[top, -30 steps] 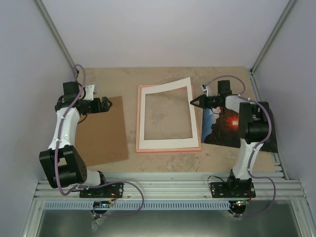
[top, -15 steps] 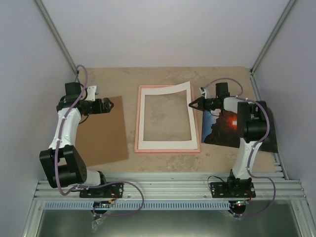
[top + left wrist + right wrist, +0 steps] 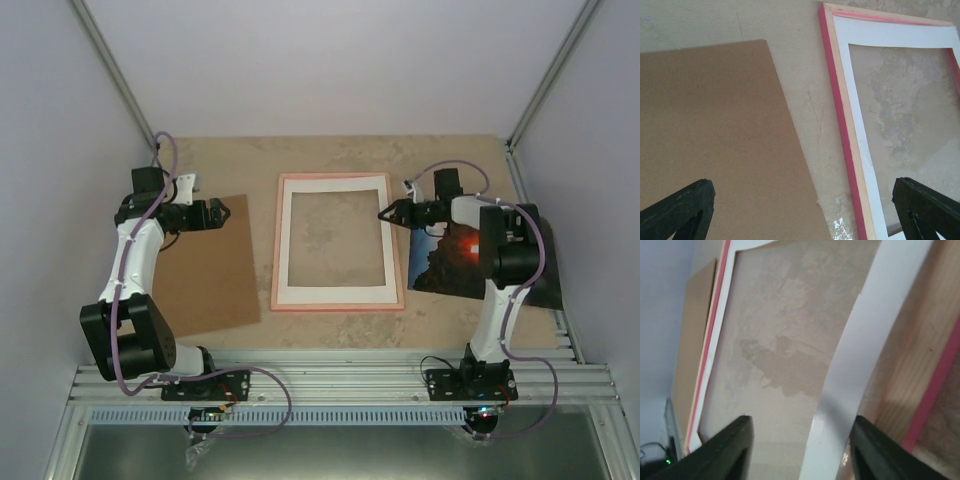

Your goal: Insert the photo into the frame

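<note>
The pink frame [image 3: 338,301] lies flat mid-table with a white mat [image 3: 336,291] sitting in it. The photo [image 3: 442,264], a dark landscape with a glowing sun, lies on the table right of the frame, partly under my right arm. My right gripper [image 3: 384,213] hovers at the frame's right rail, open. In the right wrist view its jaws [image 3: 800,452] stand apart around the mat's white strip [image 3: 855,375] without touching it. My left gripper [image 3: 224,212] is open over the brown board [image 3: 205,265], and its fingers [image 3: 675,215] hold nothing.
The brown board [image 3: 710,135] lies left of the frame [image 3: 837,115] with a strip of bare table between them. Grey walls close in the table on three sides. A metal rail [image 3: 330,380] runs along the near edge by the arm bases.
The white mat's lifted right side has dropped flat into the frame. My right gripper has opened and let go of it, shifting slightly left. The left arm has not moved.
</note>
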Action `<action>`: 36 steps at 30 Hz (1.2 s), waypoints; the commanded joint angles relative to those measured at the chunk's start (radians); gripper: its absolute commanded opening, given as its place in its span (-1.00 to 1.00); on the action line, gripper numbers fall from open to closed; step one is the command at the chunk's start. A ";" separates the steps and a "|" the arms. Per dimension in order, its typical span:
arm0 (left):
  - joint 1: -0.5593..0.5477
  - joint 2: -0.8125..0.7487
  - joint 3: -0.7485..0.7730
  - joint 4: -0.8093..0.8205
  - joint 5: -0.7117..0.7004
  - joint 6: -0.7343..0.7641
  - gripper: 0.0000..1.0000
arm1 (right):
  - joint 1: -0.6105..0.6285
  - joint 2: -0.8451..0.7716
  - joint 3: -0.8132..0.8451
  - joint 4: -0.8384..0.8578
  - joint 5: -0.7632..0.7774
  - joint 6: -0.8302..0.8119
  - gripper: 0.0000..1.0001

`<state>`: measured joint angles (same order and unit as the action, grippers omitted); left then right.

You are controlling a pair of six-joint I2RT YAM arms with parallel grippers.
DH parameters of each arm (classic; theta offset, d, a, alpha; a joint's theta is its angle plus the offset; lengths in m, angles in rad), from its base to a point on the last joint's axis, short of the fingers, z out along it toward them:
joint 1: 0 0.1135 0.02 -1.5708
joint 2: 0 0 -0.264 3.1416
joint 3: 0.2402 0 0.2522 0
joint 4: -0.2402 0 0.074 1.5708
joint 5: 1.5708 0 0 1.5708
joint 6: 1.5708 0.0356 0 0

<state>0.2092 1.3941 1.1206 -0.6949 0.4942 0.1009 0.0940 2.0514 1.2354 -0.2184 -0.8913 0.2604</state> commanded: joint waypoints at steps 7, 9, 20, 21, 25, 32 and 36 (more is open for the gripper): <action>-0.005 -0.053 0.016 0.009 -0.058 0.025 0.99 | 0.005 -0.108 0.087 -0.194 0.158 -0.096 0.81; -0.004 -0.063 0.029 0.002 -0.083 0.038 0.99 | 0.006 -0.139 0.097 -0.228 0.180 -0.130 0.86; -0.056 -0.078 0.112 -0.099 -0.160 0.201 0.99 | -0.059 -0.360 0.084 -0.452 0.204 -0.504 0.92; -0.080 -0.076 0.114 -0.103 -0.161 0.215 0.99 | -0.075 -0.377 0.077 -0.491 0.207 -0.551 0.91; -0.173 -0.047 0.122 -0.114 -0.143 0.235 0.99 | -0.144 -0.434 0.021 -0.605 0.249 -0.705 0.86; -0.405 -0.014 0.004 -0.049 -0.237 0.252 0.99 | -0.149 -0.540 -0.175 -0.654 0.323 -0.882 0.81; -0.490 0.000 -0.048 0.004 -0.285 0.252 0.99 | -0.155 -0.558 -0.237 -0.654 0.431 -0.938 0.79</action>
<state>-0.2218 1.3739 1.1149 -0.7433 0.2855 0.3332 -0.0555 1.5261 1.0439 -0.8467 -0.5762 -0.5606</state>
